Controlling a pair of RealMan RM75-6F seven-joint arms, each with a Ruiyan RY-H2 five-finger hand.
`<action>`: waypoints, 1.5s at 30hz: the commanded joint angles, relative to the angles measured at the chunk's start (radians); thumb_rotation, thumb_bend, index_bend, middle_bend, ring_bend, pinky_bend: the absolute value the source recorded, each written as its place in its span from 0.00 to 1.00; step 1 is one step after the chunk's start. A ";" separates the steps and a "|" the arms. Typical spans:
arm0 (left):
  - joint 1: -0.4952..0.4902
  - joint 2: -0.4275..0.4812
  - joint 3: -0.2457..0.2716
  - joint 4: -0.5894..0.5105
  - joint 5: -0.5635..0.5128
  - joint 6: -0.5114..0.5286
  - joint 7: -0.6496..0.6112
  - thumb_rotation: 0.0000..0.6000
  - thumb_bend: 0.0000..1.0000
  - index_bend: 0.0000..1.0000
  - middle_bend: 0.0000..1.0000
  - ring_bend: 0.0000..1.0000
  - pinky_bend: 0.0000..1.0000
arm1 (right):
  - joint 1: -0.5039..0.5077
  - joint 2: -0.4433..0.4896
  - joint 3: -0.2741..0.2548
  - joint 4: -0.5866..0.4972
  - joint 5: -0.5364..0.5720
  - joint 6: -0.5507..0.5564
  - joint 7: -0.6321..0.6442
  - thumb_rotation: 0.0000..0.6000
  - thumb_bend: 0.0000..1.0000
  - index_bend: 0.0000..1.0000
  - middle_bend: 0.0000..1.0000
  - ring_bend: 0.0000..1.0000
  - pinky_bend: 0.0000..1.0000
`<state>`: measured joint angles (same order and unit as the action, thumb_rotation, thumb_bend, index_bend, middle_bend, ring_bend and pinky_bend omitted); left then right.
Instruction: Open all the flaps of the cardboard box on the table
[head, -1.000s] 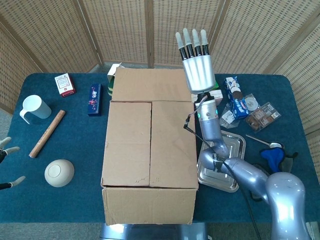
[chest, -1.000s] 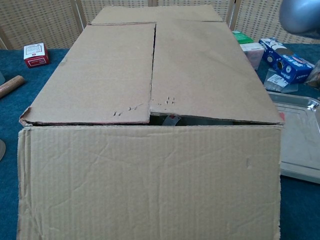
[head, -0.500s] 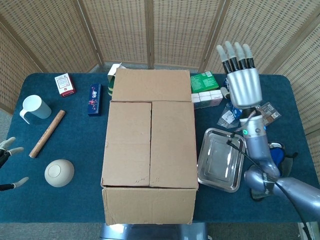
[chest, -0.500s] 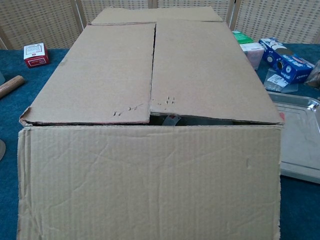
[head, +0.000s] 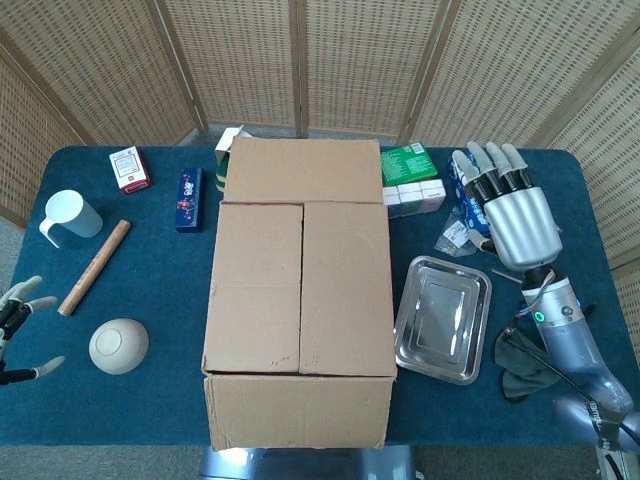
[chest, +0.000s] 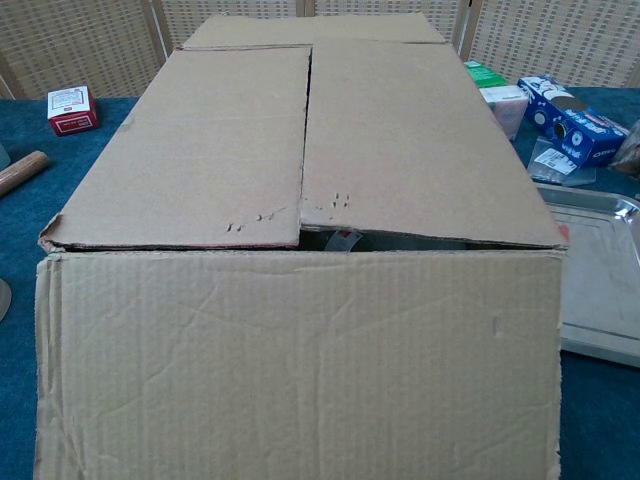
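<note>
The cardboard box (head: 300, 290) fills the middle of the table; in the chest view the box (chest: 300, 200) takes up most of the frame. Its two long top flaps lie flat and meet along a centre seam (head: 302, 285). The far end flap (head: 300, 170) lies spread out flat behind them. My right hand (head: 515, 215) hovers well to the right of the box, above the snack packets, fingers straight and apart, holding nothing. Only the fingertips of my left hand (head: 18, 325) show at the left edge, spread and empty.
A steel tray (head: 443, 318) lies right of the box. Green and white cartons (head: 412, 178) and snack packets (head: 460, 235) sit at the back right. Left of the box are a dark blue packet (head: 189, 198), red box (head: 129, 168), mug (head: 68, 216), wooden stick (head: 94, 266) and bowl (head: 118, 346).
My right hand has swung from above the box's far right corner out to the right and lower, clear of the box. The left hand's fingertips have shifted slightly. The flaps have not moved.
</note>
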<state>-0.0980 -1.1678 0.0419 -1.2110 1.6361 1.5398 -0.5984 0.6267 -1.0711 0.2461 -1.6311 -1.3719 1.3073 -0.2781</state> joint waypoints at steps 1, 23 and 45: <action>0.000 0.002 0.000 -0.002 0.001 0.002 0.001 1.00 0.39 0.21 0.00 0.09 0.20 | -0.030 0.024 -0.036 -0.027 -0.028 -0.008 0.001 1.00 0.00 0.00 0.00 0.00 0.13; -0.185 0.075 -0.064 -0.092 0.109 -0.043 0.040 1.00 0.39 0.20 0.00 0.10 0.22 | -0.381 0.051 -0.219 0.022 -0.128 0.237 0.242 1.00 0.00 0.00 0.00 0.00 0.13; -0.533 -0.031 -0.208 -0.272 0.134 -0.279 0.319 1.00 0.39 0.02 0.00 0.00 0.20 | -0.491 0.061 -0.196 0.045 -0.137 0.302 0.411 1.00 0.00 0.00 0.00 0.00 0.12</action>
<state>-0.6090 -1.1815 -0.1557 -1.4746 1.7793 1.2847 -0.3031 0.1373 -1.0113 0.0478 -1.5870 -1.5093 1.6088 0.1298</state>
